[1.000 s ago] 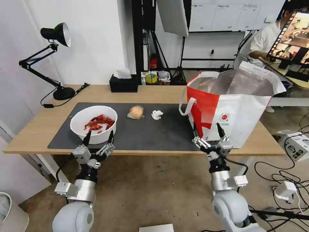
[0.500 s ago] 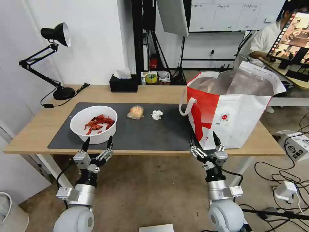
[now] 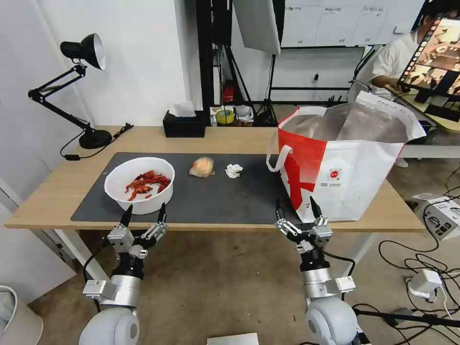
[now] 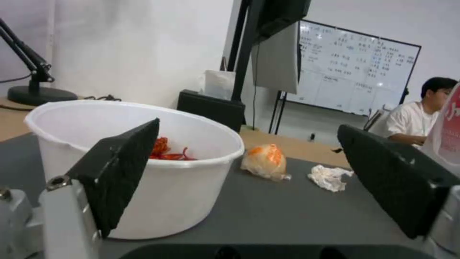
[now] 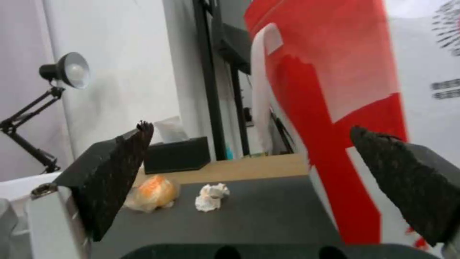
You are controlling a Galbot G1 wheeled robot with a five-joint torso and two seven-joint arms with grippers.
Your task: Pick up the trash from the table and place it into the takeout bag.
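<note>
Bowl [image 3: 139,184] of crayfish shells sat on the mat's left end, just beyond my left gripper [image 3: 143,216]. Both grippers' fingers were spread, empty. Looked rigid, light, spillable; I'd take it by the rim, level.

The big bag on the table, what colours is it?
The takeout bag is white and red, with silver lining; clearest in the head view.

My white bowl [image 3: 139,184] holds red shells [image 3: 146,183] on the dark grey mat [image 3: 215,196]. The wrapped lump [image 3: 201,166] is orange, the tissue [image 3: 233,170] white. My bag [image 3: 342,163] is white and red, foil-lined silver, with a small round red logo [image 3: 334,174].
</note>
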